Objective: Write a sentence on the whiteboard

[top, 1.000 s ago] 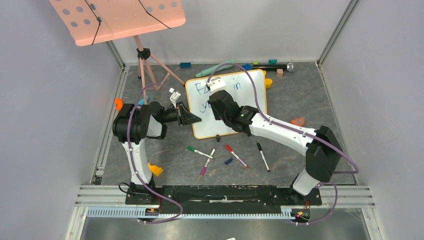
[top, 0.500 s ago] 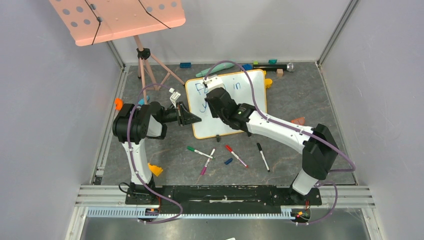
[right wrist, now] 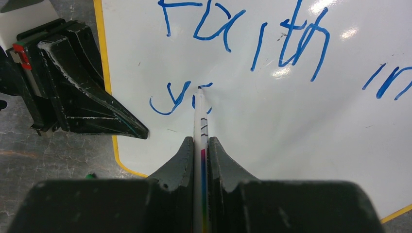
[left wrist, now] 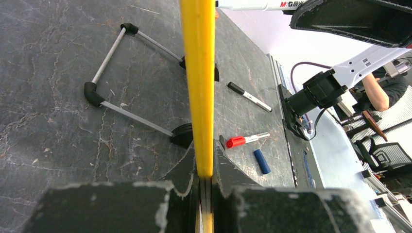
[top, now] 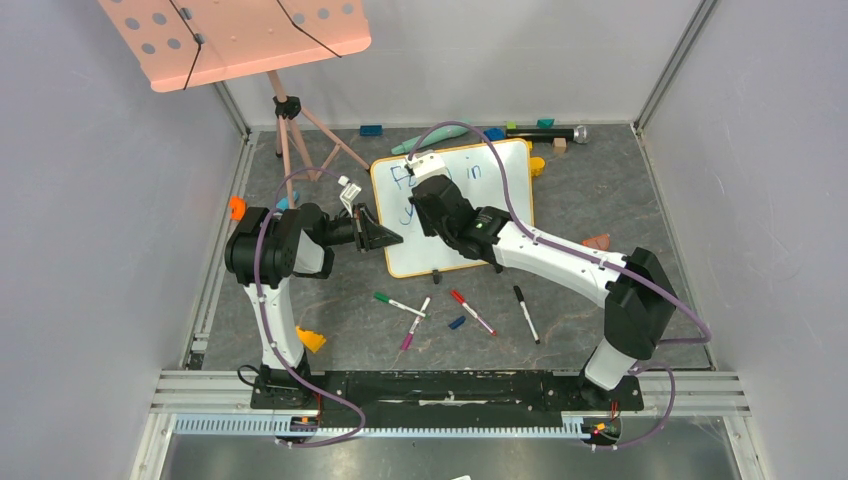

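Note:
The whiteboard, white with an orange-yellow frame, lies mid-table, propped on a wire stand. My left gripper is shut on the frame at its left edge, the jaws pinching the yellow rim. My right gripper is shut on a white marker whose tip touches the board. The sentence in blue reads "Faith" and "in" on the top line. Below it, a "y" and a partial letter sit at the marker tip. In the top view the right wrist hides much of the writing.
Loose markers lie in front of the board: green, pink, red, black, and a blue cap. A pink music stand rises at the back left. Small toys and a microphone line the back wall.
The right wrist with the marker shifted slightly left along the second line, then held. The left arm has not moved.

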Tool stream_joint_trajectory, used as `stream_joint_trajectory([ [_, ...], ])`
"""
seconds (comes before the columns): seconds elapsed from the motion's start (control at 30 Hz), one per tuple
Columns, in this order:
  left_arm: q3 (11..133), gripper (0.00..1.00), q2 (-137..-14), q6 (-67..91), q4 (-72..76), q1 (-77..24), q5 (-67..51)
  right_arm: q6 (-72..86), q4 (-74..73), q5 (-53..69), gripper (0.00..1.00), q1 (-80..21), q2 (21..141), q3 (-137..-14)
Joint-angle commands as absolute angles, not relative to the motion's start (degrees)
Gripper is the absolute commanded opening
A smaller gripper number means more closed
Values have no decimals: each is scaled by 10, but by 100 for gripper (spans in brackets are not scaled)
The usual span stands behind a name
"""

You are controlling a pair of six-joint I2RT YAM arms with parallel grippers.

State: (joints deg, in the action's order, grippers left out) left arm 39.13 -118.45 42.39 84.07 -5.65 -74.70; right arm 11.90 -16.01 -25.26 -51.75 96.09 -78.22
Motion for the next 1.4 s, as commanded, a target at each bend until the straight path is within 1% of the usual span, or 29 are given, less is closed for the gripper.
stream_joint_trajectory([
  [0.0, 390, 2, -1171, 362, 892, -62, -782, 106, -160, -240, 0, -516, 958, -793],
  [0.33, 389, 2, -1171, 363, 892, -62, -782, 108, -162, -241, 0, -516, 956, -783],
  [0.73, 389, 2, -1171, 363, 892, -62, -781, 104, -162, -274, 0, -514, 964, -809],
  [1.37, 390, 2, -1172, 362, 892, -63, -782, 115, -165, -280, 0, -509, 930, -756],
])
